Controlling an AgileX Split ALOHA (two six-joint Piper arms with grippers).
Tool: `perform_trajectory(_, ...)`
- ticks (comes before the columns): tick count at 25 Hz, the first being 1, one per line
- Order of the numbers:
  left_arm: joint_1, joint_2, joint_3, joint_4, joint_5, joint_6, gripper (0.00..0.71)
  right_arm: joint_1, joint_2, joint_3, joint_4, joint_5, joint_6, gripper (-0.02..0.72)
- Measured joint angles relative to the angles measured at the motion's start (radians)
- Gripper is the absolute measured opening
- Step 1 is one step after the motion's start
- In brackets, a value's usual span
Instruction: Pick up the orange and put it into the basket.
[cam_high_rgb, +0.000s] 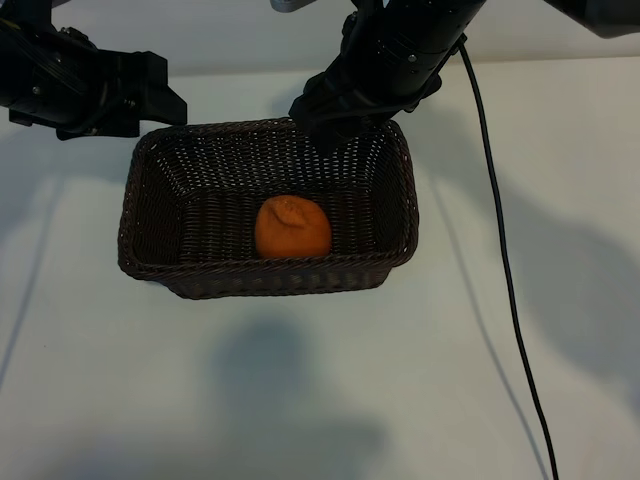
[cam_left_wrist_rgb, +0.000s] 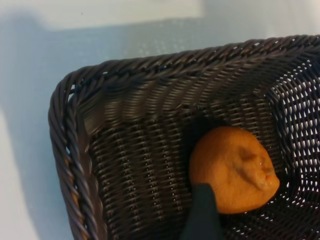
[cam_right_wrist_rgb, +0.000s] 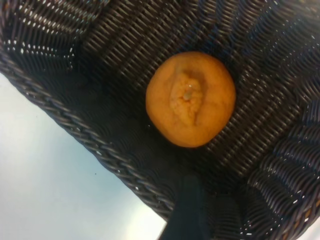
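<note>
The orange (cam_high_rgb: 292, 228) sits inside the basket (cam_high_rgb: 150, 165), by its near wall. It looks firm, a bit bumpy and likely to roll, so a hold across its round middle seems best. Both pincers stand apart, holding nothing: the right pincer (cam_high_rgb: 322, 122) over the basket's far rim, the left pincer (cam_high_rgb: 150, 100) just past its far-left corner. Both wrist views show the orange's stem nub.

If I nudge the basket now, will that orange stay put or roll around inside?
The orange looks roundish, so it would probably roll some. It sits against the basket's near wall, which should stop it that way. Its dimpled matte skin and the woven floor likely add some grip.
</note>
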Motion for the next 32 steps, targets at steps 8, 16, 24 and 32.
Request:
perform_trajectory(8,0.0,0.0,0.0,0.001,-0.012,0.0,0.589,0.0,0.0,0.0,-0.001,-0.001,0.0,0.601)
perform_trajectory(16,0.0,0.0,0.0,0.002,-0.012,0.0,0.589,0.0,0.0,0.0,-0.025,-0.008,0.0,0.601)
perform_trajectory(24,0.0,0.0,0.0,0.002,-0.012,0.0,0.589,0.0,0.0,0.0,-0.028,-0.008,0.001,0.599)
perform_trajectory(32,0.0,0.0,0.0,0.002,-0.012,0.0,0.589,0.0,0.0,0.0,-0.028,-0.01,0.001,0.599)
